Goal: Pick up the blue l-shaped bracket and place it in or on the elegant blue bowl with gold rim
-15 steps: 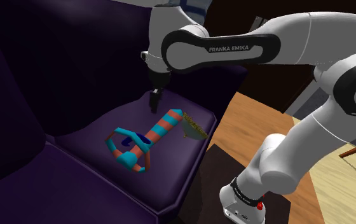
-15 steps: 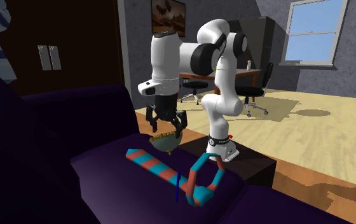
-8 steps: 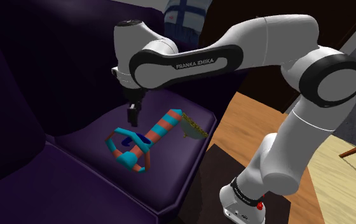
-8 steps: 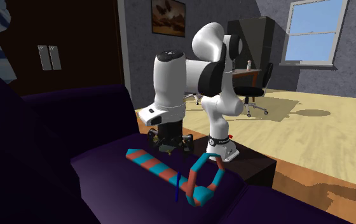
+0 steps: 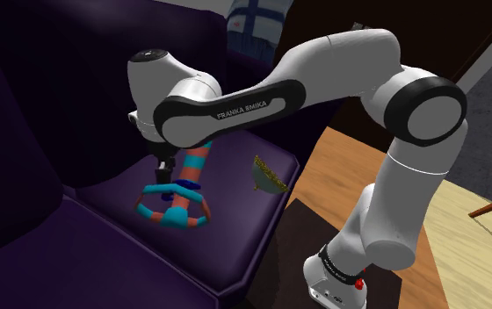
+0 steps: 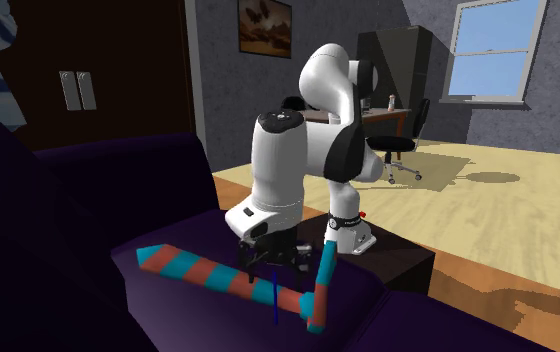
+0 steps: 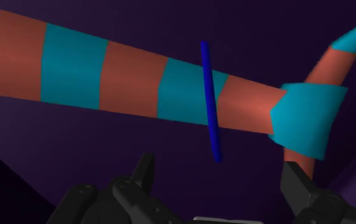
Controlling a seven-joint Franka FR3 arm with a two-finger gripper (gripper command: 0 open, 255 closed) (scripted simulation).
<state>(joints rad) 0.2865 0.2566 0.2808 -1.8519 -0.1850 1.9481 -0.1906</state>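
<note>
The blue L-shaped bracket (image 7: 210, 102) appears as a thin dark-blue strip standing on the purple sofa seat, just ahead of my open gripper (image 7: 220, 181). It leans against a teal-and-orange striped toy (image 7: 126, 79) with a long handle and a loop. In the shoulder view the bracket (image 5: 184, 183) lies across the toy's handle, just behind the loop and beside the gripper's fingers. The bowl (image 5: 268, 176), dark with a gold rim, lies tilted near the seat's edge, apart from the toy. From the second exterior view the gripper (image 6: 273, 258) hovers over the bracket (image 6: 274, 300).
The sofa's backrest (image 5: 68, 97) rises close behind the arm, and the seat cushion (image 5: 235, 237) ends at the shoulder view's right. Beyond it are the dark stand (image 5: 323, 263) and a wooden floor (image 5: 464, 255). A patterned cushion (image 5: 257, 17) sits on the backrest.
The arm swung toward the shoulder view's left and came down over the bracket. The striped toy turned, so its handle no longer touches the bowl. The gripper stayed open.
</note>
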